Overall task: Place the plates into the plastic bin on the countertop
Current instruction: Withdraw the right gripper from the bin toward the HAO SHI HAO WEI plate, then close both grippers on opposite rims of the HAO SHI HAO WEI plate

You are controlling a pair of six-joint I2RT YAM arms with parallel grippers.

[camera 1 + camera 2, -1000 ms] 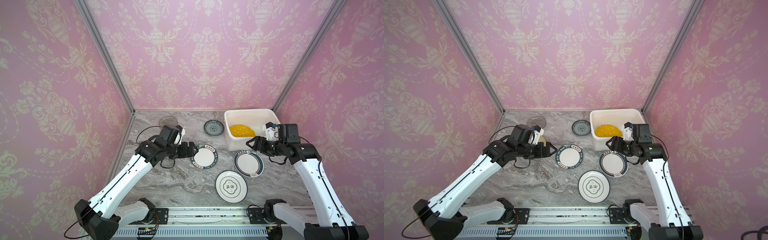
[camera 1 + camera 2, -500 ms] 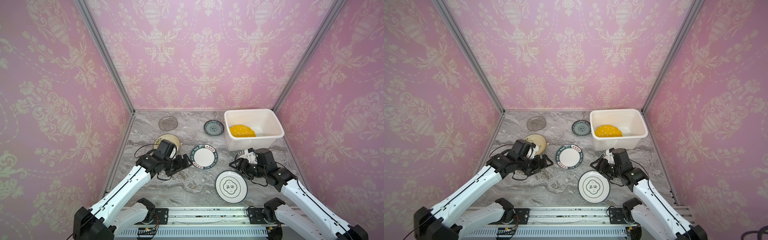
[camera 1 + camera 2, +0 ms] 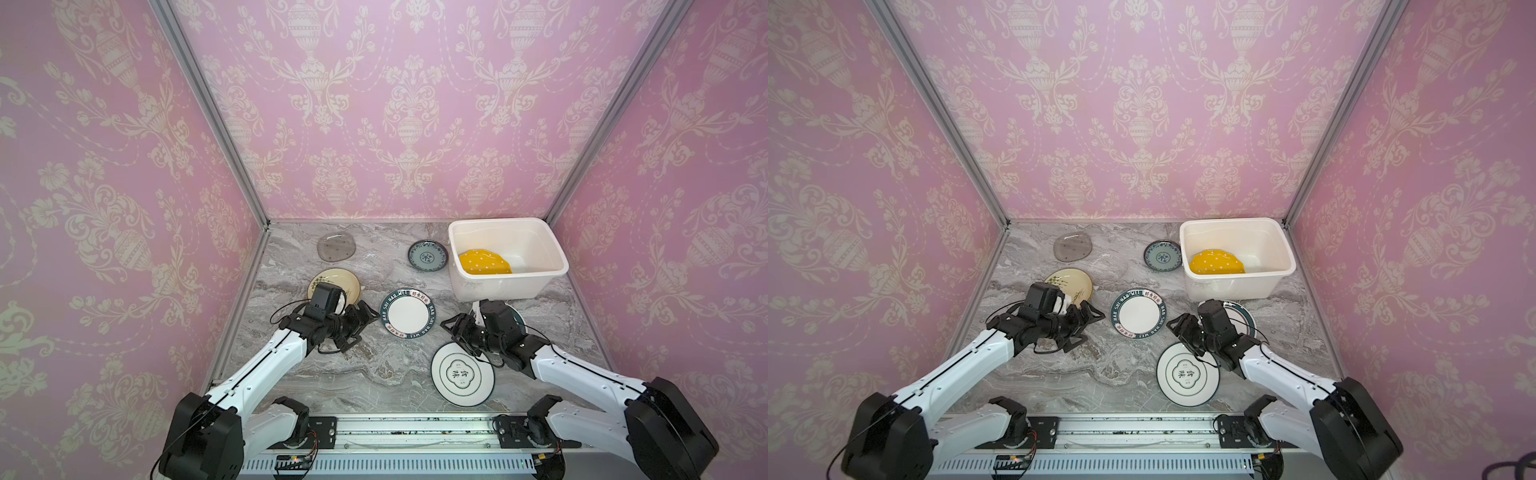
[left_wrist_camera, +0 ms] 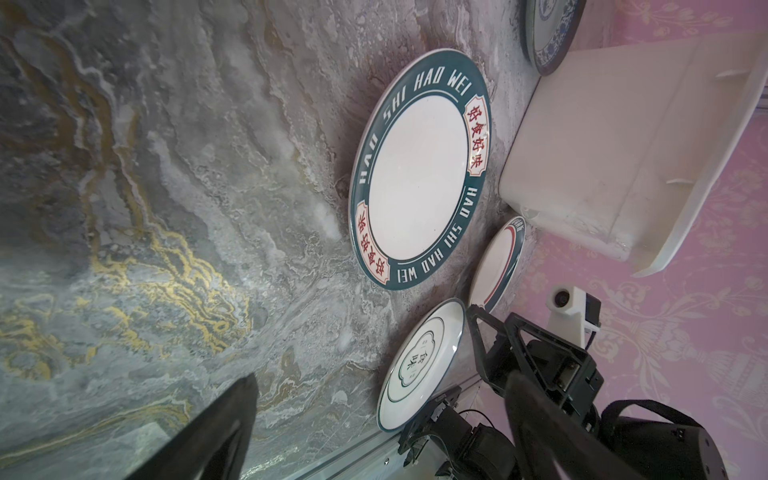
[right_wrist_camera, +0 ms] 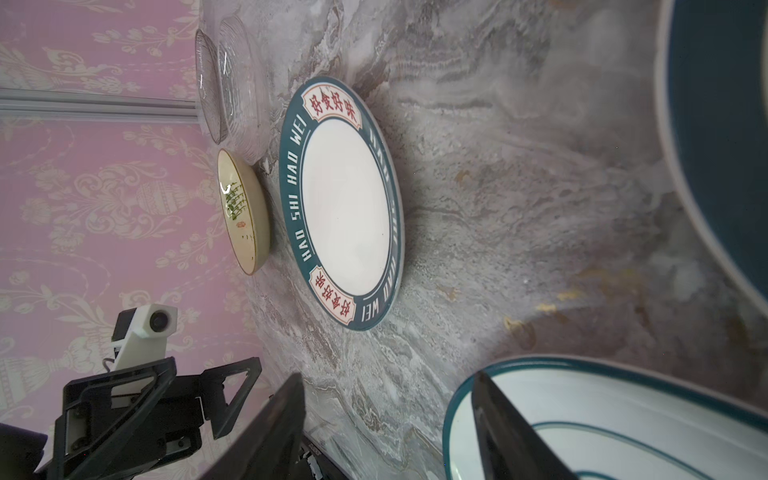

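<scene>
Finds left gripper (image 3: 365,326) spread wide, empty, just left of the lettered dark-rimmed plate (image 3: 407,312) lying mid-scene on the countertop (image 3: 332,374). Finds right gripper (image 3: 453,332) part-spread, empty, just right of that plate, at the far rim of the near plate (image 3: 459,374). Records one yellow dotted plate (image 3: 484,262) inside the plastic bin (image 3: 498,286), far right.

Grey marble-look worktop (image 3: 316,374), laid with seven plates and a tub.
Deep white plastic bin (image 3: 498,291) far right; smoky glass plate (image 3: 336,247), clear glass plate (image 3: 376,270), blue-patterned plate (image 3: 428,255) behind; cream sprigged plate (image 3: 334,280) left; teal-rimmed lettered plate (image 3: 408,313) centre; white plate with characters (image 3: 459,374) in front; dark-rimmed white plate (image 3: 1241,318) beside the bin.
</scene>
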